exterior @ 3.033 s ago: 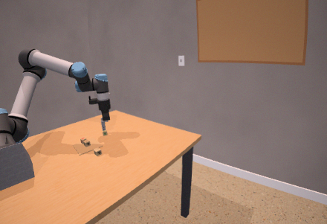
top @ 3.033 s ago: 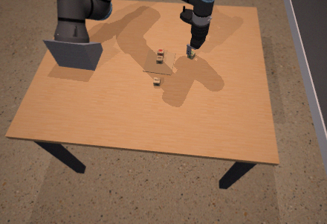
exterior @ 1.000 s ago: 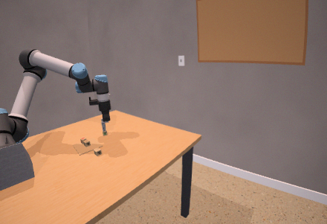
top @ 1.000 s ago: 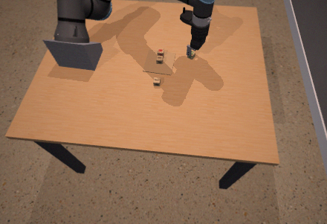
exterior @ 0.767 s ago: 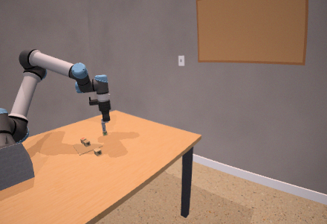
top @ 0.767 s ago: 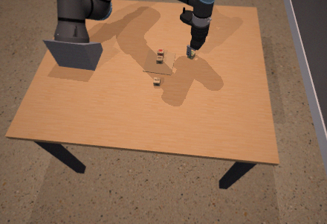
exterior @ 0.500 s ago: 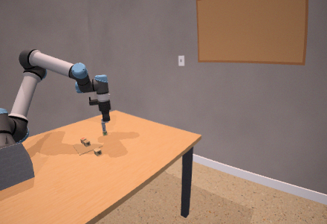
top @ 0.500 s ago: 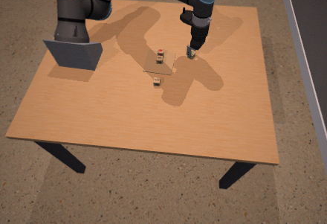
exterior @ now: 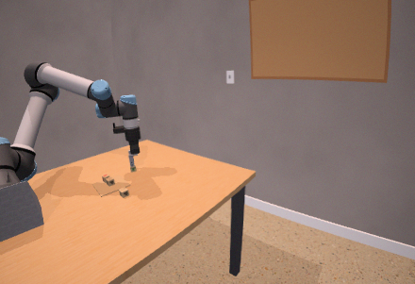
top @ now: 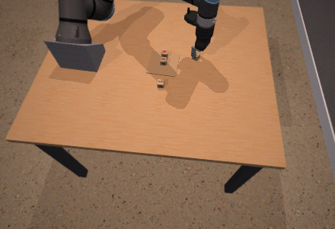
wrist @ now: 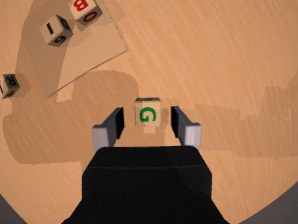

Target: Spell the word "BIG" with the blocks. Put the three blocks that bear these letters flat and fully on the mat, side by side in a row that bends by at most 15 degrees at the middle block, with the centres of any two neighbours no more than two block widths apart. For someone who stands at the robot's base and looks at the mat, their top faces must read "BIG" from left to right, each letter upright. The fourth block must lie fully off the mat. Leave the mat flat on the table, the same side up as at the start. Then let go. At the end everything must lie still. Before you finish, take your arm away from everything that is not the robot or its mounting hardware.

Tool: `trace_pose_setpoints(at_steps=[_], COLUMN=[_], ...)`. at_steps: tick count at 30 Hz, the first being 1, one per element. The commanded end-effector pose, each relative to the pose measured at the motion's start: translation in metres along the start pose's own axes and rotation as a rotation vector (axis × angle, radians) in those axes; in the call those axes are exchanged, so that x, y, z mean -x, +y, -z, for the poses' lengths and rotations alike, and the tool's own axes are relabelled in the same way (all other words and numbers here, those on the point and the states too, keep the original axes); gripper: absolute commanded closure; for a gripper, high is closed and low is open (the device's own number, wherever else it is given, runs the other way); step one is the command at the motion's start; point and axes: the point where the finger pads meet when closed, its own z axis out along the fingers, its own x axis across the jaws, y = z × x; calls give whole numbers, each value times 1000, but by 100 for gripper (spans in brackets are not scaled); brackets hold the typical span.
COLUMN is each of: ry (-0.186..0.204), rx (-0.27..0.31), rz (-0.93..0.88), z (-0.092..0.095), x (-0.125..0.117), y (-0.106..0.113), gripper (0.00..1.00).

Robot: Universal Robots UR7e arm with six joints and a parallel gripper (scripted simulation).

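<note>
The gripper hangs low over the table with its fingers spread wide and nothing clamped between them — the G block sits on the bare wood in the gap, a sliver of space showing on either side of it in the wrist view. That block lies off the mat, just beside the mat's edge. On the mat itself stand two blocks side by side: the B block with its red letter, and the I block with a dark letter, the two close enough that they look to be touching or nearly so. A fourth block rests on the table off the mat, near its front corner in the top view; its letter is too small to read. The arm reaches from its base at the table's corner — wrist pointing straight down at the G block.
</note>
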Motion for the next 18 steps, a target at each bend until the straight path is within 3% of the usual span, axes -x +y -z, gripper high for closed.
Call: trace_pose_setpoints(at_steps=[1, 18], ry=[1, 1], rx=[0, -4], rz=[0, -2], z=[-1, -9], x=[0, 0], y=[-1, -2], gripper=[0, 0])
